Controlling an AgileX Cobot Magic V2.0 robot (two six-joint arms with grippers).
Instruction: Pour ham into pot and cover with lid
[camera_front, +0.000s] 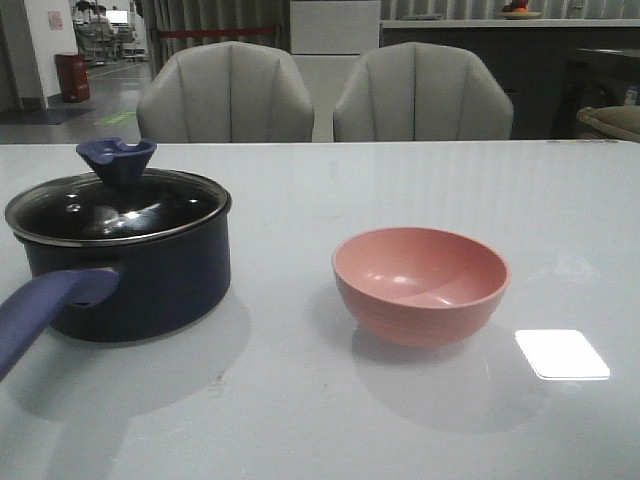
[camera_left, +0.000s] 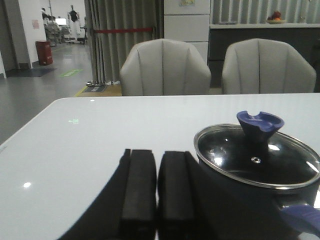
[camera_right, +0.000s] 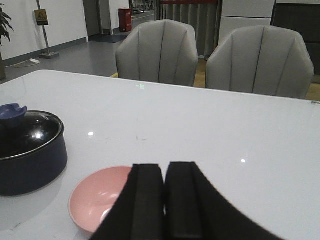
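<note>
Now, on the left side of the white worktop (camera_front: 300, 420) sits the pot (camera_front: 140, 285). It is dark blue and round. Its long purple-blue handle (camera_front: 45, 305) sticks out toward the near left edge. The lid (camera_front: 115, 205) is on the pot and covers it all the way round. It is glass with a metal rim, and its blue knob (camera_front: 117, 160) stands up on top. The glass is dark and shiny, so I cannot tell if the ham is in there.

The left gripper (camera_left: 156, 187) is up over the worktop, just beside the pot, and does not touch it. Its black jaws are pressed almost together with only a thin slit left. They hold nothing.

To the right of the pot, a little apart from it, sits the bowl (camera_front: 420, 283). It is pink and stands upright. Its inside is bare and smooth.

The right gripper (camera_right: 164, 200) is up over the near side of the bowl. Its jaws are nearly closed too, with just a thin slit, and they hold nothing.

Behind the worktop are two grey chairs (camera_front: 225, 92), side by side.
</note>
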